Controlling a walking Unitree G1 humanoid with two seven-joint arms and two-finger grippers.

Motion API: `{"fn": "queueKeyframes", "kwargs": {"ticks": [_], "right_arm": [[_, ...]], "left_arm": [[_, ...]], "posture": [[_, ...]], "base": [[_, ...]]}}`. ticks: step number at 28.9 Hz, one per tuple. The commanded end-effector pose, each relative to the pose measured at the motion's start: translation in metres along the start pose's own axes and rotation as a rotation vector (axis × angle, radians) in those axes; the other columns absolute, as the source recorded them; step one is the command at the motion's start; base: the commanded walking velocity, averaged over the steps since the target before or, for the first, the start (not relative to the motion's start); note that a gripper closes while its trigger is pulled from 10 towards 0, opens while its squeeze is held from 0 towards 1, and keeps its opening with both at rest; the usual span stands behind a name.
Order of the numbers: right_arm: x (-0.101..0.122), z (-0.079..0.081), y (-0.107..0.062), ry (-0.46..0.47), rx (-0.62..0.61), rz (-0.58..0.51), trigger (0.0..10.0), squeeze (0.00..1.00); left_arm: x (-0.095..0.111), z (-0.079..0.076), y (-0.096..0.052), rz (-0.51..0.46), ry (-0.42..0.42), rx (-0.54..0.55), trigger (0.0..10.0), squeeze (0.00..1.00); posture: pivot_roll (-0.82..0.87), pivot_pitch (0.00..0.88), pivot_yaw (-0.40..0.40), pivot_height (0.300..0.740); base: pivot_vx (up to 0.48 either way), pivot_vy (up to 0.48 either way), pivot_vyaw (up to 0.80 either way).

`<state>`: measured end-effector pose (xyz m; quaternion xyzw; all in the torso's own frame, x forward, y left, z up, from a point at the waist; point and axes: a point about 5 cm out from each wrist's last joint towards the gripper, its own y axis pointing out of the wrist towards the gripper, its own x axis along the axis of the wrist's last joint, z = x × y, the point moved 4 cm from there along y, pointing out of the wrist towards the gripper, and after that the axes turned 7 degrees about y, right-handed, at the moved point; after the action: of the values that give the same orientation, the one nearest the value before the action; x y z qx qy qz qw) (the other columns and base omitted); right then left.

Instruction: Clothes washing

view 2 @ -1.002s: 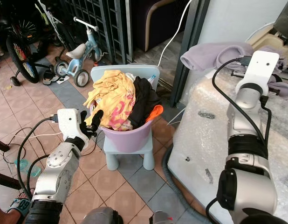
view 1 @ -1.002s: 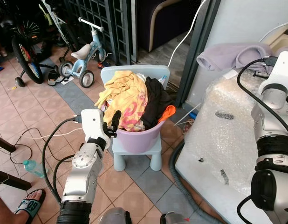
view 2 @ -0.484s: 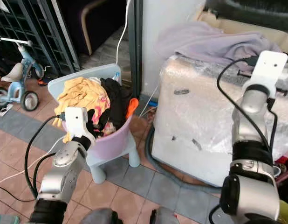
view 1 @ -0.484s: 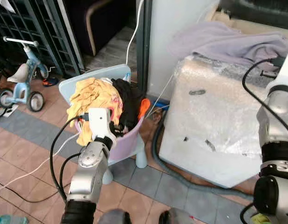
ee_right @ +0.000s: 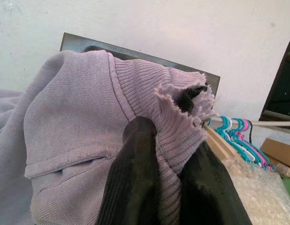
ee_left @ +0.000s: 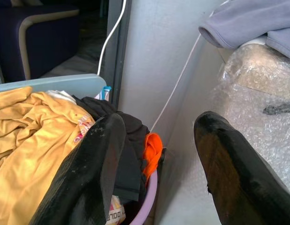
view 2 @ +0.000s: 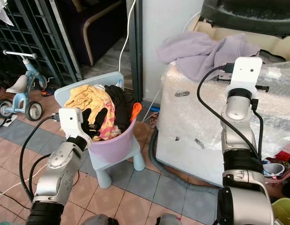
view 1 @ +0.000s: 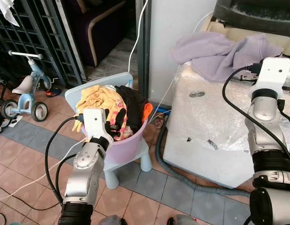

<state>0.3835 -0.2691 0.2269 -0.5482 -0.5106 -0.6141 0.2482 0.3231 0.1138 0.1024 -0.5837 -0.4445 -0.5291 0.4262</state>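
R pincer (ee_right: pixel 169 154) clamped on lilac knit sweater (view 1: pixel 215 49) atop bubble-wrapped washer (view 1: pixel 215 122). L pincer (ee_left: pixel 159 154) spread wide, empty, beside purple laundry basket (view 1: pixel 128 145) w/ yellow clothes (view 1: pixel 100 101).

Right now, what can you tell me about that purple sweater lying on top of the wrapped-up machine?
The purple sweater is a soft lilac knit, ribbed at the hem and frayed at one edge. It lies crumpled over the top of the bubble-wrapped machine, one sleeve drooping toward the white wall. The right gripper has a fold of its ribbed edge pinched between its two black fingers. In the right wrist view, coloured hangers are visible behind it.
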Motion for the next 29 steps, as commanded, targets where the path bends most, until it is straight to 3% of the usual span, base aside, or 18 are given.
{"fn": "queueKeyframes", "kwargs": {"ticks": [1,7,12,13,16,21,25,26,27,28,29], "right_arm": [[0.011,-0.001,0.003,-0.002,-0.007,-0.043,10.0,0.0],[0.017,-0.006,0.011,-0.001,-0.025,-0.059,10.0,0.0],[0.041,-0.028,0.037,-0.003,-0.113,-0.1,10.0,0.0],[0.062,-0.043,0.053,0.022,-0.179,-0.131,10.0,0.0],[0.076,-0.047,0.061,0.011,-0.209,-0.156,10.0,0.0],[0.071,-0.051,0.063,-0.006,-0.254,-0.117,10.0,0.0],[0.042,-0.039,0.059,0.025,-0.192,0.003,10.0,0.0],[0.03,-0.035,0.058,0.044,-0.159,0.067,10.0,0.69],[0.015,-0.03,0.057,0.062,-0.125,0.154,10.0,1.0],[-0.008,-0.021,0.052,0.122,-0.073,0.291,10.0,1.0],[-0.008,-0.021,0.052,0.122,-0.073,0.291,10.0,1.0]], "left_arm": [[0.003,-0.001,-0.001,-0.012,0.006,-0.012,10.0,0.0],[0.002,-0.002,0.0,-0.01,0.005,-0.019,10.0,0.0],[0.002,-0.003,0.0,-0.008,0.007,-0.02,10.0,0.0],[0.001,-0.003,0.0,-0.005,0.009,-0.02,10.0,0.0],[0.0,-0.004,-0.001,-0.002,0.007,-0.019,10.0,0.0],[-0.004,-0.002,-0.003,0.019,-0.002,0.014,10.0,0.0],[-0.008,-0.001,-0.006,0.039,-0.002,0.024,10.0,0.0],[-0.009,-0.001,-0.006,0.042,0.001,0.023,10.0,0.0],[-0.009,-0.001,-0.006,0.043,0.003,0.023,10.0,0.0],[-0.01,-0.002,-0.006,0.045,0.005,0.022,10.0,0.0],[-0.01,-0.002,-0.006,0.045,0.005,0.022,10.0,0.0]], "posture": [[-0.09,0.059,0.034,0.74],[-0.09,0.06,0.035,0.74],[-0.08,0.059,0.032,0.74],[-0.08,0.058,0.028,0.74],[-0.07,0.058,0.023,0.74],[-0.07,0.059,0.016,0.74],[-0.06,0.066,0.016,0.74],[-0.06,0.066,0.016,0.74],[-0.07,0.066,0.016,0.74],[-0.07,0.067,0.014,0.74],[-0.07,0.067,0.014,0.74]], "base": [[0.48,0.0,0.0],[0.48,0.0,0.0],[0.48,0.0,0.0],[0.48,0.0,0.0],[0.48,0.0,0.0],[0.151,0.0,0.0],[0.0,0.0,0.0],[0.0,0.0,0.0],[0.0,0.0,0.0],[0.0,0.0,0.0],[0.0,0.0,0.0]]}}
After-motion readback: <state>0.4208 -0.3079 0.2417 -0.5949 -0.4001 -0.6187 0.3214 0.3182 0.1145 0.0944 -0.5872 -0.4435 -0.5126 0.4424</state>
